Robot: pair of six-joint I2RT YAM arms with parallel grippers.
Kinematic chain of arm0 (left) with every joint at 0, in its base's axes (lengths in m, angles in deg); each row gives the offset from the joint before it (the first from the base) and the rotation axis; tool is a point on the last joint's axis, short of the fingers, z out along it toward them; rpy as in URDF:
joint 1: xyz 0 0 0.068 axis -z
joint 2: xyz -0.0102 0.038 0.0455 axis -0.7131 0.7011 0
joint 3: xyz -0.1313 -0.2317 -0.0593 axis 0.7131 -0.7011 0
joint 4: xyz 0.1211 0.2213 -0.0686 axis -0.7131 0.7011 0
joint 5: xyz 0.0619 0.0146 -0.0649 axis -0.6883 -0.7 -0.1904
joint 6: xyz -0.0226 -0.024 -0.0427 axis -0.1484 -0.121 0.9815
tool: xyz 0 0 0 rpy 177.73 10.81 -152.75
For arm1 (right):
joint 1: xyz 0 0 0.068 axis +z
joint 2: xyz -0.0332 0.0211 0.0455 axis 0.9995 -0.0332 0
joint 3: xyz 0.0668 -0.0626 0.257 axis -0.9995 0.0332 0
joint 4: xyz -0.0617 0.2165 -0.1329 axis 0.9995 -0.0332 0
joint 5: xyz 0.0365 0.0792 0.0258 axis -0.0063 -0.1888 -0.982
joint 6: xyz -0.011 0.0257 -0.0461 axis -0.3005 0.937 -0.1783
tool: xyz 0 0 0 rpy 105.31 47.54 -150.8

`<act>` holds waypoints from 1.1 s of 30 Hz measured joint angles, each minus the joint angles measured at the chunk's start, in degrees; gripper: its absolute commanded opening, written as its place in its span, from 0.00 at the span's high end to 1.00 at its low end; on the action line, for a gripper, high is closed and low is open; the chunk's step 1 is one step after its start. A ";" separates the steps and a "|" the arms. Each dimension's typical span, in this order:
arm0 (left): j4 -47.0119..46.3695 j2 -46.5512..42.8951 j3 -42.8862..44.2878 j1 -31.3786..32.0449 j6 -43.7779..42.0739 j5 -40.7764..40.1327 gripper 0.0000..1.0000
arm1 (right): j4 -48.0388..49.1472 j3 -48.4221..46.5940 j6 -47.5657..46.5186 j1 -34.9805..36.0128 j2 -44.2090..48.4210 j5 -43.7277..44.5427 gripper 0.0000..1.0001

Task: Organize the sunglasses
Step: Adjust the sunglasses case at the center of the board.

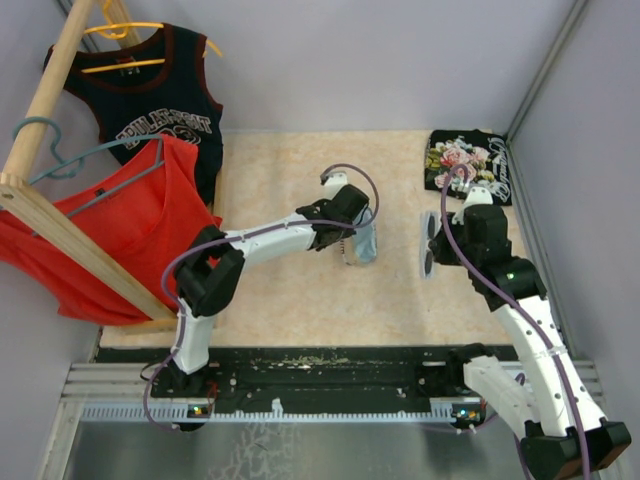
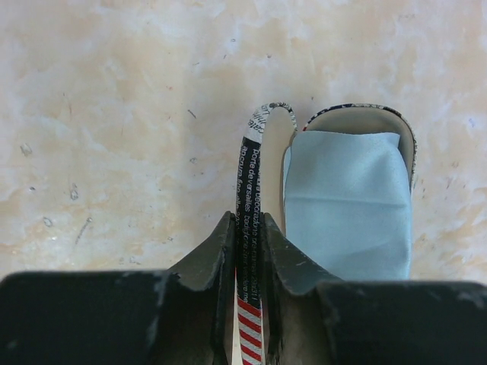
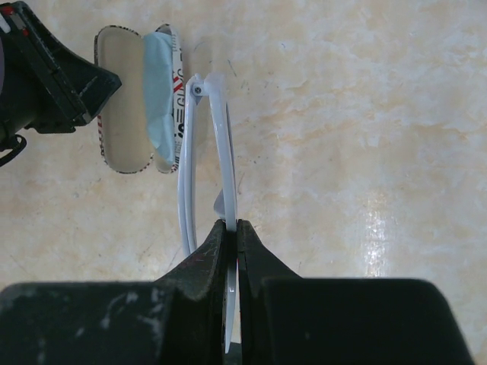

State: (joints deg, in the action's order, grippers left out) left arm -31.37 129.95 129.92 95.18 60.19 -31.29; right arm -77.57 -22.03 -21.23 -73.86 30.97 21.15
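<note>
Right wrist: my right gripper (image 3: 233, 232) is clamped on the white sunglasses (image 3: 223, 144), which are folded, edge-on and held over the table (image 3: 365, 114). Open case (image 3: 122, 99) sits off to one side. Left wrist: my left gripper (image 2: 249, 239) is pinched tight on the case's upright lid, and the blue cloth (image 2: 346, 201) lies inside the shell. Top view: I see the sunglasses near the case but clearly apart, both mid-table.

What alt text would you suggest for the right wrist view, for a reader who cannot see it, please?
The right gripper pinches folded white sunglasses edge-on over a beige tabletop. At upper left lies an open glasses case with a light-blue cloth inside.
</note>
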 measured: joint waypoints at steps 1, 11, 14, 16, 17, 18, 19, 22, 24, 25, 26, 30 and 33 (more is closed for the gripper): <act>0.35 -0.02 0.31 0.00 -1.70 0.42 0.86 | 0.00 0.02 0.02 0.00 -0.02 -0.44 1.00; 10.25 -1.40 4.85 -0.04 -18.47 1.09 0.97 | 3.48 4.94 2.64 0.00 0.79 -8.28 1.00; 14.67 -1.99 4.96 0.09 -22.01 -0.61 0.99 | 4.57 7.21 3.93 0.00 1.64 -10.62 1.00; 17.22 -2.03 4.94 0.20 -23.74 -2.16 0.99 | 5.75 8.66 4.79 0.00 2.34 -11.80 1.00; 18.47 -2.03 4.94 0.44 -24.41 -3.06 0.99 | 6.49 9.38 5.31 0.00 2.71 -12.35 1.00; 19.69 -2.03 4.90 0.59 -24.94 -4.04 0.99 | 7.34 10.21 5.95 0.00 3.17 -12.92 1.00; 20.72 -2.16 4.70 0.83 -25.49 -5.14 0.99 | 8.24 11.13 6.69 0.00 3.65 -13.68 1.00; 23.91 -3.06 3.93 2.32 -25.83 -7.87 0.99 | 11.15 13.73 8.79 0.00 4.55 -15.41 1.00; 26.03 -3.63 3.58 3.65 -25.59 -9.09 0.99 | 13.31 15.85 10.78 0.00 4.98 -16.68 1.00; 27.08 -3.76 3.45 4.31 -25.18 -9.44 0.99 | 14.23 16.65 11.61 0.00 5.18 -17.07 1.00; 27.96 -3.85 3.28 4.79 -24.68 -9.68 0.99 | 15.23 17.64 12.59 0.00 5.40 -17.53 1.00; 29.90 -3.96 1.07 6.40 -22.58 -9.75 0.98 | 20.57 21.92 17.49 0.00 6.84 -19.10 1.00; 31.01 -3.96 -0.61 6.73 -20.76 -9.44 0.98 | 25.38 26.21 22.10 0.02 7.98 -20.00 1.00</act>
State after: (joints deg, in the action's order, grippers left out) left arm -0.36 126.00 129.31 101.91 39.43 -40.73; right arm -52.20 4.18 0.87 -73.84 38.95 1.16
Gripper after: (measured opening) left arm 0.190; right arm 0.042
